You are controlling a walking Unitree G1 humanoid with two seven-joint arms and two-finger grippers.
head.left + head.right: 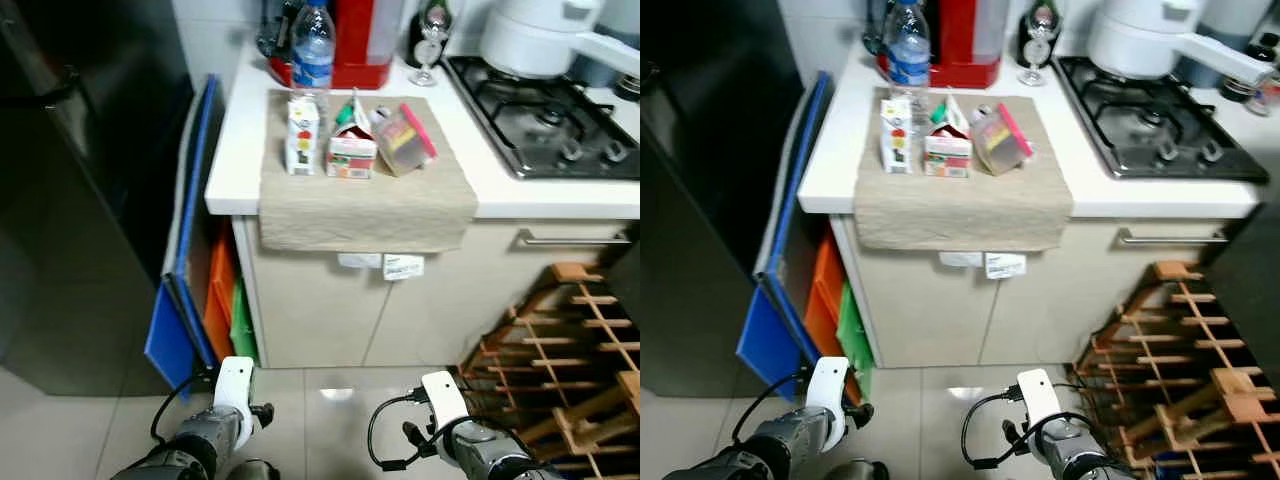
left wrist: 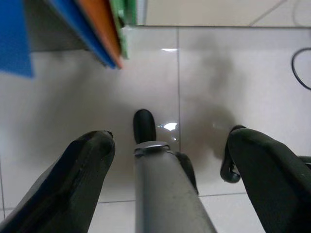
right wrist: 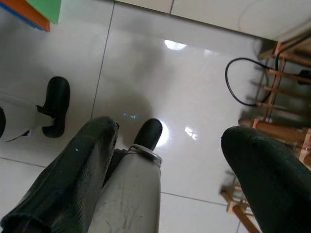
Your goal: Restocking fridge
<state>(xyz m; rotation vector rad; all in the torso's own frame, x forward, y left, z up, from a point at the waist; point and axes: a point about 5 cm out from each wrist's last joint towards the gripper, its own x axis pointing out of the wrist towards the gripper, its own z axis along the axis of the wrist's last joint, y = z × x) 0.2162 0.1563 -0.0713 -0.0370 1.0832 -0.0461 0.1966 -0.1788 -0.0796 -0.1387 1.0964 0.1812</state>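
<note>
Groceries wait on a beige cloth (image 1: 365, 210) draped over the edge of the white tabletop (image 1: 232, 150): a small juice carton (image 1: 302, 137) standing upright, a red-and-green carton (image 1: 351, 150) just beside it, and a clear box with a pink lid (image 1: 405, 140) tipped on its side. A water bottle (image 1: 313, 50) stands behind them, near a red appliance (image 1: 362, 40) whose type is hard to tell from this angle. To the robot's right lies a gas hob (image 1: 545, 120) with a white pot (image 1: 530, 35). The dark fridge (image 1: 80, 180) stands to the left, well apart from the groceries, with blue, orange and green boards (image 1: 200, 290) leaning between it and the cabinet. Both arms hang low over the tiled floor (image 2: 233, 73). The left pincer (image 2: 170, 160) is spread wide and holds nothing; the right pincer (image 3: 167, 155) is likewise spread and holds nothing, with a wooden rack (image 1: 570, 350) near it.
</note>
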